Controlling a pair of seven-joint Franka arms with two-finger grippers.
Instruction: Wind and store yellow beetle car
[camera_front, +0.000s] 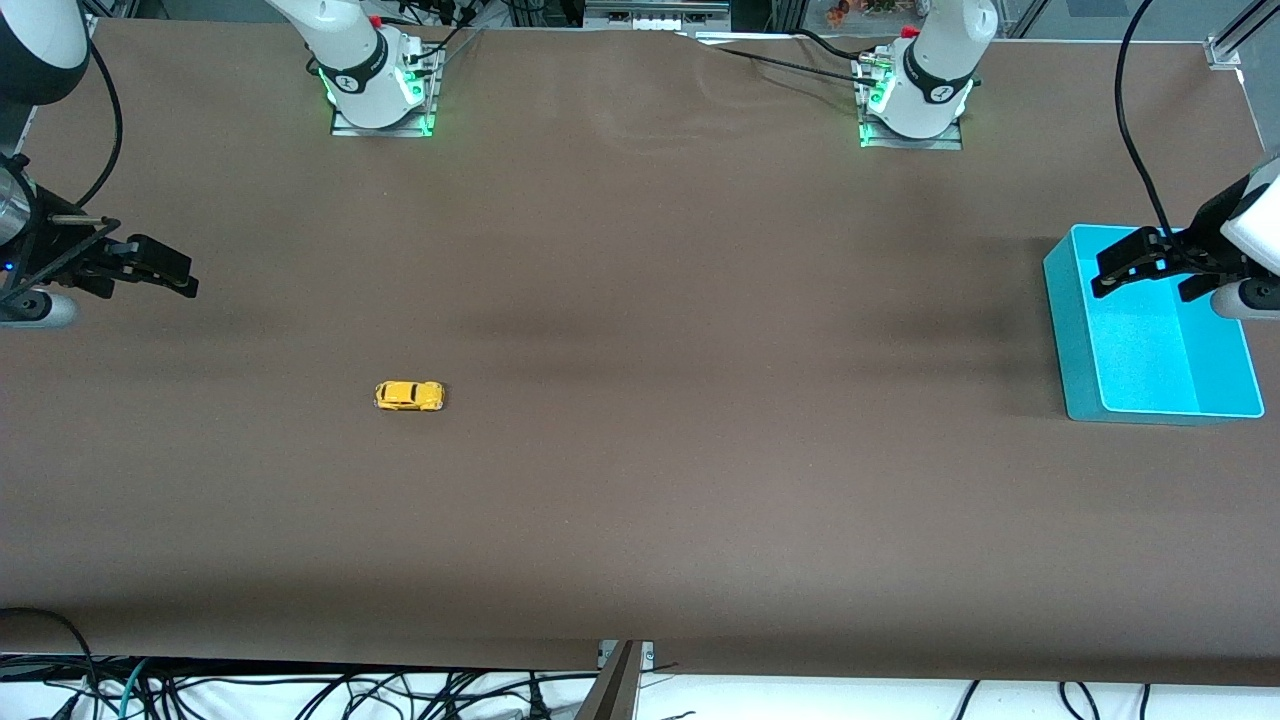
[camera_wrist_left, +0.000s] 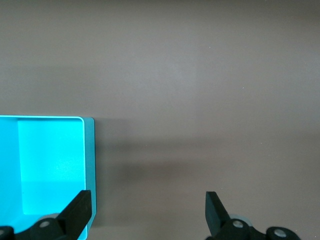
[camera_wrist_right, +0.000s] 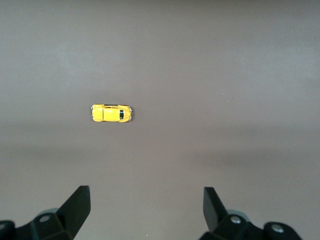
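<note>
The yellow beetle car (camera_front: 409, 396) sits on the brown table toward the right arm's end, on its wheels. It also shows in the right wrist view (camera_wrist_right: 111, 113). My right gripper (camera_front: 165, 268) hangs open and empty in the air at the right arm's end of the table, well away from the car; its fingers (camera_wrist_right: 77, 206) stand wide apart. My left gripper (camera_front: 1140, 266) hangs open and empty over the edge of the cyan bin (camera_front: 1075, 350). In the left wrist view its fingers (camera_wrist_left: 215, 212) stand wide apart, with the bin's rim (camera_wrist_left: 88, 150) beside one of them.
The cyan bin is an open rectangular box with nothing in it, at the left arm's end of the table. Both arm bases (camera_front: 378, 85) (camera_front: 915, 100) stand along the table's edge farthest from the front camera. Cables (camera_front: 300, 690) lie below the near edge.
</note>
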